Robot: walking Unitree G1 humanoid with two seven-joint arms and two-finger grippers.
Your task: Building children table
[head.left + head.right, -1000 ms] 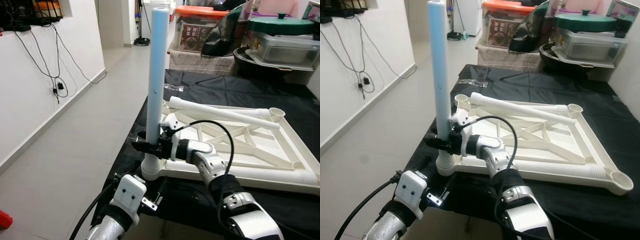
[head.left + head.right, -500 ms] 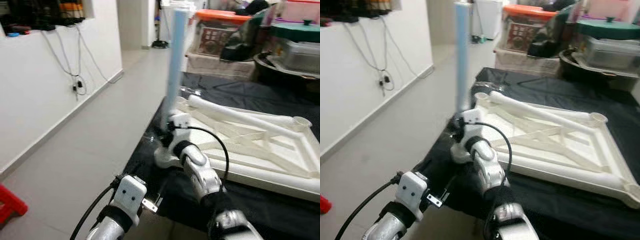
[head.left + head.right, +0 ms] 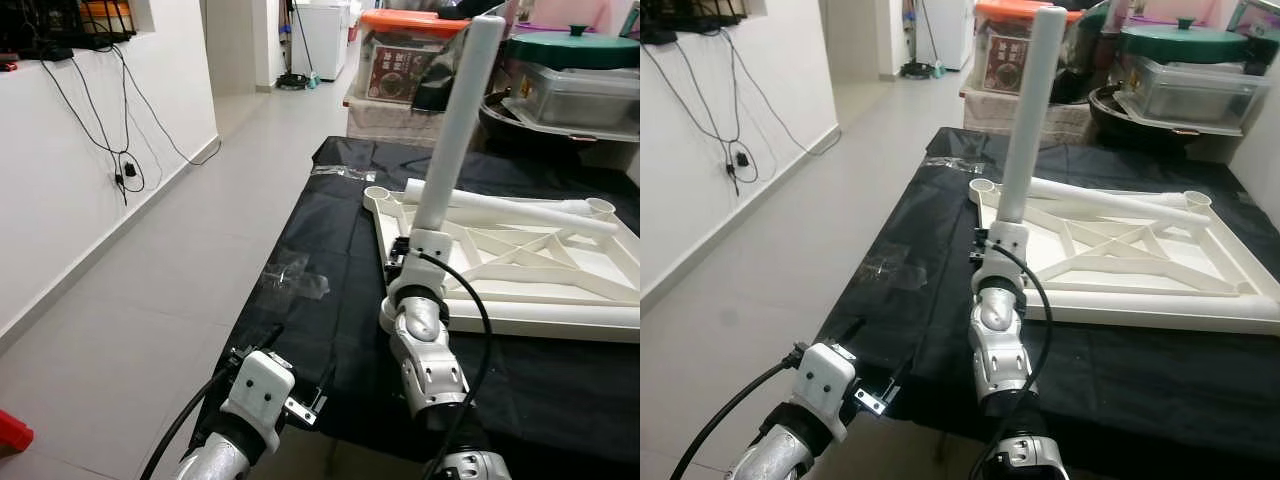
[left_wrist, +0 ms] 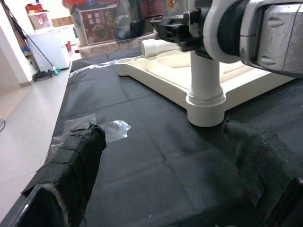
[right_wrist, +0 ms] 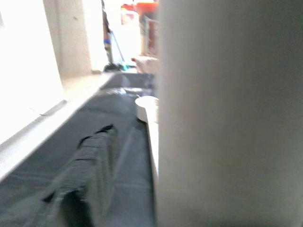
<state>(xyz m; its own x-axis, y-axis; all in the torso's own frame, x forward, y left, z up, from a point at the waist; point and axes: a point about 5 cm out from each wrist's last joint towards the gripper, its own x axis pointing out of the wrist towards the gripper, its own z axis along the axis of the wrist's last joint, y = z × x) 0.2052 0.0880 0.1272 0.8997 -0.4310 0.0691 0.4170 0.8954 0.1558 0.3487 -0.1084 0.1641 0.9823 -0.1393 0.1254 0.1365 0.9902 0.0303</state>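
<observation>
A white children's table top lies upside down on a black-covered table. A pale table leg stands in its near left corner socket, leaning slightly to the right. My right gripper is open around the leg just above the socket. One of its black fingers shows beside the leg in the right wrist view. My left gripper is open and low at the table's near edge, facing the socket with nothing between its fingers. A second leg lies across the top.
Storage boxes with an orange lid and a green-lidded pot stand behind the table. A strip of clear tape lies on the cloth. On the left are a white wall with hanging cables and open tiled floor.
The table top now sits further right in view. My right gripper is open around the leg at the corner socket. The left arm has stayed low.
</observation>
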